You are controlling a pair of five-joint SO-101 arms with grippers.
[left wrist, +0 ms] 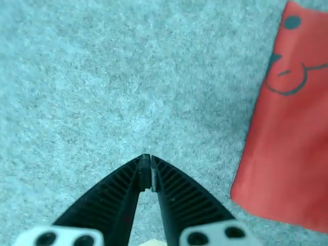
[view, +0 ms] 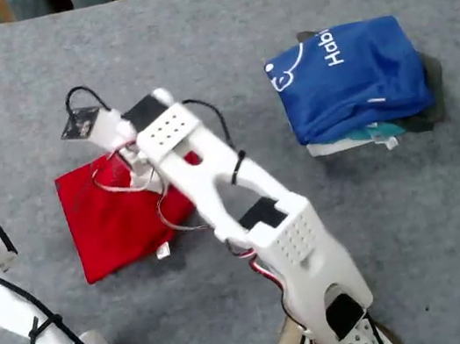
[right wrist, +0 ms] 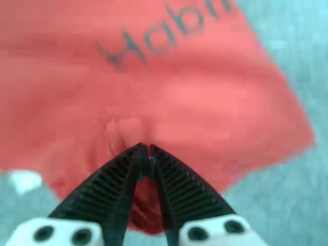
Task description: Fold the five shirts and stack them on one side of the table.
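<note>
A folded red shirt point(view: 110, 224) lies flat on the grey table point(view: 216, 41), left of centre. My right gripper point(right wrist: 144, 151) is down on the red shirt point(right wrist: 169, 87), shut on a small pinch of its fabric. That arm point(view: 214, 184) stretches from the near edge across the shirt's right part. My left gripper point(left wrist: 146, 166) is shut with nothing in it, above bare table, and the red shirt's edge point(left wrist: 287, 138) lies off to one side of it. At the right a folded blue shirt point(view: 347, 76) tops a stack of folded shirts.
Under the blue shirt, white, teal and dark layers point(view: 383, 131) stick out of the stack. The left arm point(view: 5, 310) stands at the near left edge of the table. Grey table surface runs between the red shirt and the stack.
</note>
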